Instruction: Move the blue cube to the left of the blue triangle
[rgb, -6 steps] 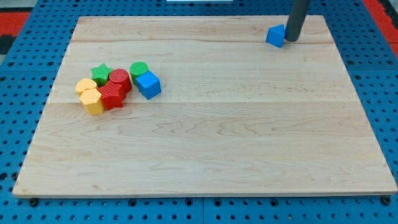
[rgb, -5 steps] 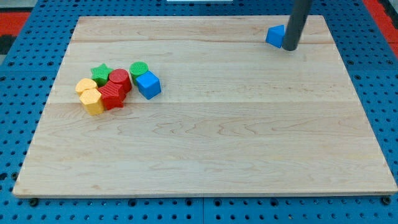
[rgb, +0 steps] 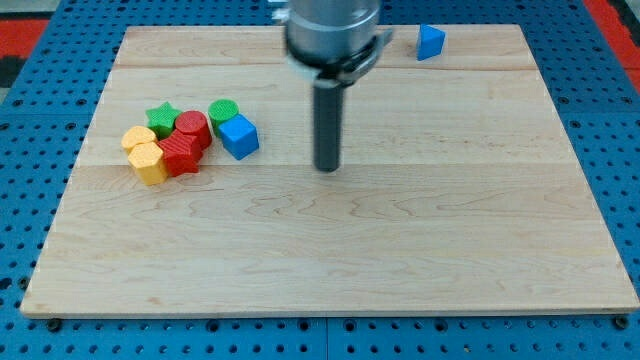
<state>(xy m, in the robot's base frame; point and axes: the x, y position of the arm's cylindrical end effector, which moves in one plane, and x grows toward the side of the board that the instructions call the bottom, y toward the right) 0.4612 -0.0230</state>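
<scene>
The wooden surface (rgb: 400, 250) fills most of the view, a pale board resting on a blue pegboard (rgb: 620, 150). It carries every block; no bin or tray is present.

The arm's rod (rgb: 327, 120) comes down from the view's top and stands upright. The arm carries no gripper, so nothing opens or closes; the tip (rgb: 326, 168) touches only bare wood and holds nothing. It sits to the view's right of the blue cube (rgb: 239, 136), near it but apart, with a strip of wood between them.

The blue cube is a solid bright blue block, turned so one corner faces the view's bottom. It lies at the right end of a tight cluster of blocks. The green cylinder (rgb: 223, 112) touches the blue cube at its upper left. The red cylinder (rgb: 191, 128) lies left of the blue cube, with a ribbed red block (rgb: 181, 155) just below it. The green star (rgb: 162, 118) sits further left, and two yellow blocks (rgb: 145, 153) lie furthest left.

The blue triangle (rgb: 430, 42) stands alone, well apart from the blue cube, toward the view's top right.
</scene>
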